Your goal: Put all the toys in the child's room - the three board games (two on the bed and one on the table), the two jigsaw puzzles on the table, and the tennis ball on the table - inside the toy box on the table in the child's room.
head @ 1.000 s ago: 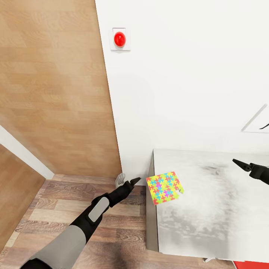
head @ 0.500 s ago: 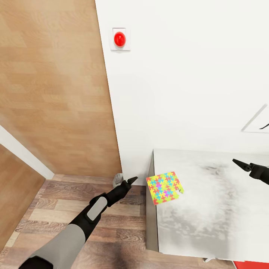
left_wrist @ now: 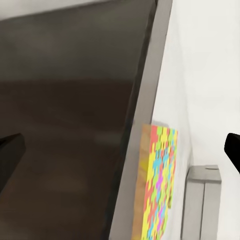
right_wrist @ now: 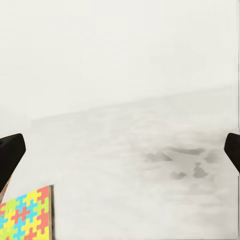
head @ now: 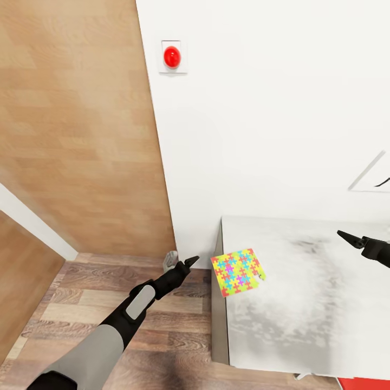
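Since a second ago, the black left gripper (head: 190,261) has drawn back slightly from the multicoloured jigsaw puzzle square (head: 238,272) and now hovers over the wood-plank floor (head: 81,292), just beside the table's dark grey side panel (head: 218,319); almost nothing else has changed in the last half second. That thin square of interlocking yellow, blue, pink, orange and green pieces lies flat at the left edge of the light grey table top (head: 325,314), with one edge hanging a little over the table's left side. In the left wrist view the puzzle (left_wrist: 157,185) appears edge-on along the table edge, and the two black fingertips (left_wrist: 10,155) stand far apart, so the left gripper is spread wide and holds nothing. The black right gripper (head: 349,238) hovers above the table top near its right side, well apart from the puzzle; in the right wrist view its fingertips (right_wrist: 10,155) are also spread wide and empty, with the puzzle's corner (right_wrist: 25,215) showing. A round red wall button (head: 171,56) sits on the white wall (head: 271,108) beside a brown wooden door (head: 76,135).
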Motion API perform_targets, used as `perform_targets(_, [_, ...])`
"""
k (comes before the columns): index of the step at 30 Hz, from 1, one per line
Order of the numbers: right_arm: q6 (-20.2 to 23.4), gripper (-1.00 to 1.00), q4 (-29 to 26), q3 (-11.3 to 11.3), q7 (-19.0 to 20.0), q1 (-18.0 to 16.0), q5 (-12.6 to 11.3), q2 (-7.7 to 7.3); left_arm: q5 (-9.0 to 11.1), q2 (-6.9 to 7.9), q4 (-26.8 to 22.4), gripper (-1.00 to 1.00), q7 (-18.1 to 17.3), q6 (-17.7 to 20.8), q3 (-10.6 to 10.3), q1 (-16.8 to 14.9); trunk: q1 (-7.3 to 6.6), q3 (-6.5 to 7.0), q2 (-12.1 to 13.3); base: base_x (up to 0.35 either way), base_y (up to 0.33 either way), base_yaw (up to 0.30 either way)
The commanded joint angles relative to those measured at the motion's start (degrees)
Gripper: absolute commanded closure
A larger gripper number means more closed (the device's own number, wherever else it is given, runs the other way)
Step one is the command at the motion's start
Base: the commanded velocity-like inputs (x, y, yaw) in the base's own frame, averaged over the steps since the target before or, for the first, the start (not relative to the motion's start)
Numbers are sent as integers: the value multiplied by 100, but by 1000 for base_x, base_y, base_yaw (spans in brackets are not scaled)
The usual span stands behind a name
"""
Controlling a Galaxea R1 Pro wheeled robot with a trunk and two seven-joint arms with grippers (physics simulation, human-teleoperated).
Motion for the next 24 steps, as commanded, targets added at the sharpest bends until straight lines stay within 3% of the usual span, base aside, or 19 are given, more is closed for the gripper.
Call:
perform_targets(1, [44,-100,-2,-7,12,-6,-15,-1,55,1,2,-100,-4,32,-10,-5,3,-9,-10,0,0,-91])
perform_targets(24, [44,-100,-2,-4,12,-6,-22,2,47,7,4,-100,-4,32,-7,-6,3,-9,-10,0,0,-217])
